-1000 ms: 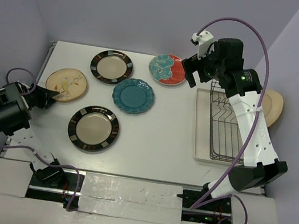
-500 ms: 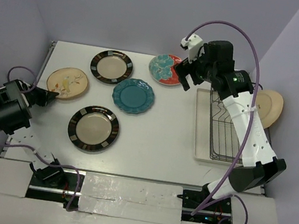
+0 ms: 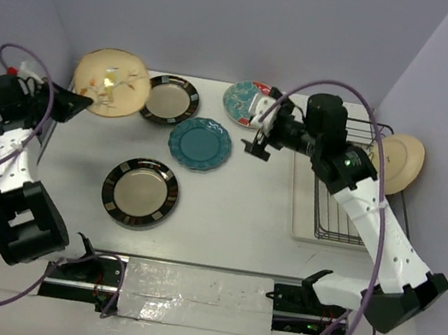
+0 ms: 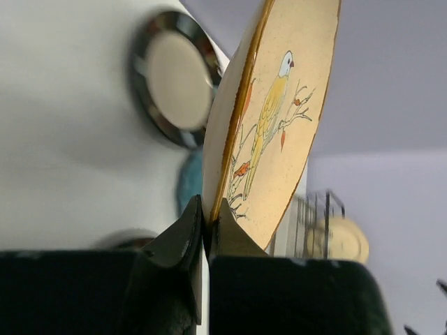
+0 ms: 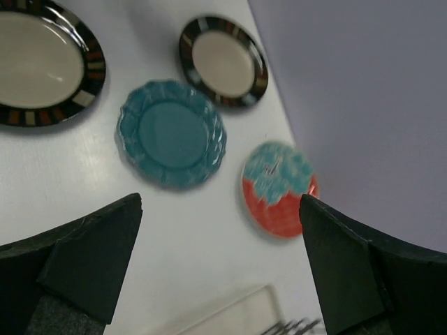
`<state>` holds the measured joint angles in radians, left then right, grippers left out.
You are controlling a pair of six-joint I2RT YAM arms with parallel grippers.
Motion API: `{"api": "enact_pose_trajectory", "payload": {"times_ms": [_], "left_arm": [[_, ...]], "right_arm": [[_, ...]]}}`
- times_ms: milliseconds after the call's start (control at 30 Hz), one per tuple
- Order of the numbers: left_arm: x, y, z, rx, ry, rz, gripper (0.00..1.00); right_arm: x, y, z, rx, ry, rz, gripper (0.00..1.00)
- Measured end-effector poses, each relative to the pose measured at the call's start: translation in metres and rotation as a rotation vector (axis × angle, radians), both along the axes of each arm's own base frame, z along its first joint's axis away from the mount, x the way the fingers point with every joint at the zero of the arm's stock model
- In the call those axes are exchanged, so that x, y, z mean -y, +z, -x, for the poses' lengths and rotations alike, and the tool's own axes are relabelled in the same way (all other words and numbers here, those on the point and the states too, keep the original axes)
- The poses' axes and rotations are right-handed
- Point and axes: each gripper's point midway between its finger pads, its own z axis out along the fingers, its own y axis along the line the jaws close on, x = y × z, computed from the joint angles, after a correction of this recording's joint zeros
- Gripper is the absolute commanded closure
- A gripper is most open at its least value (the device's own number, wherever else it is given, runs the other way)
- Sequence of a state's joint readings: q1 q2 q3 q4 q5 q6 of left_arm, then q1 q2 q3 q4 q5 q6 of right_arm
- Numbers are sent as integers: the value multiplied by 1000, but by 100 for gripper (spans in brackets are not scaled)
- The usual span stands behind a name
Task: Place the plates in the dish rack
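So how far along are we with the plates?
One tan plate stands in the rack. The left pincer holds the bird plate in the air. Left on the table: red plate, teal plate, far striped plate, near striped plate. The right pincer is open.

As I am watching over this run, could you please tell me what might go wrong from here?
1. The left gripper pinches the bird plate only at its rim, in the air; the plate could pivot or slip out.
2. The dish rack lies at the opposite side, and the right arm, with its open right gripper, stands in between; the plate might strike it on the way across.
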<state>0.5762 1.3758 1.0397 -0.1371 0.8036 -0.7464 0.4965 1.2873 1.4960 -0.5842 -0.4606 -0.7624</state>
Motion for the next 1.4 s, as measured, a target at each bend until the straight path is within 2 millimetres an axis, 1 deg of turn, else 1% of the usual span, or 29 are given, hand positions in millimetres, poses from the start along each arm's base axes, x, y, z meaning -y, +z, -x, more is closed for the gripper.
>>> {"api": "enact_pose_trajectory", "payload": {"times_ms": [67,100,133,167,200,267,333,367,433,567,633,700,767,833,867,933,967,1033,1067,1100,1133,1167,1200,1233,1267,1300,1333,1367,1400], "left_arm": [[42,10,3,19,-118,-9,100],[71,11,6,14,-207,-5,100],[96,10,11,4,-287,4,100],[122,6,16,-20,-370,17,100],[144,1,24,-43,-448,31,100],[179,-7,41,-99,-569,79,100],[197,-10,52,-133,-631,118,100],[202,-10,56,-140,-649,130,100],[210,-9,61,-149,-677,149,100],[222,-6,68,-156,-727,164,100],[230,-5,71,-166,-757,173,100],[237,-5,75,-174,-786,183,100],[243,-4,80,-182,-807,191,100],[249,-2,84,-192,-828,209,100],[251,-1,86,-196,-838,219,100],[254,2,88,-206,-850,244,100],[255,3,88,-209,-852,254,100],[255,3,87,-217,-849,264,100],[255,2,86,-221,-844,265,100],[255,1,86,-225,-840,266,100],[255,0,85,-229,-836,267,100],[255,0,85,-233,-833,272,100],[255,-1,85,-236,-830,273,100],[255,-3,85,-239,-828,277,100],[255,-5,85,-243,-823,283,100],[255,-6,86,-259,-816,299,100],[256,-7,85,-261,-811,302,100],[255,-9,84,-265,-804,302,90],[255,-11,84,-264,-804,300,74]], "right_arm": [[-21,7,22,113,115,-3,0],[-32,6,36,183,186,4,0],[-41,5,46,204,233,6,0],[-55,4,60,264,294,14,0],[-64,0,70,300,342,26,0],[-82,-14,88,374,428,63,0],[-96,-32,101,419,493,111,0],[-100,-42,107,433,523,140,0],[-106,-55,113,456,561,185,1],[-108,-61,114,497,586,238,2],[-107,-62,110,522,580,262,4],[-108,-66,105,534,571,292,9],[-109,-76,97,534,561,333,15],[-111,-88,90,523,555,380,18],[-111,-94,87,518,550,402,23],[-109,-106,80,507,540,455,30],[-108,-110,77,505,533,472,37],[-106,-114,72,509,512,502,42],[-106,-113,69,516,496,512,48],[-106,-112,66,530,480,521,52],[-107,-110,63,543,462,525,60],[-107,-109,60,558,449,530,63],[-107,-107,58,568,431,528,69],[-107,-106,55,582,415,530,85],[-107,-105,54,589,399,533,96],[-107,-104,53,600,393,537,100],[-107,-107,54,600,397,544,100],[-107,-111,54,601,396,552,100],[-107,-112,54,601,392,552,100]]}}
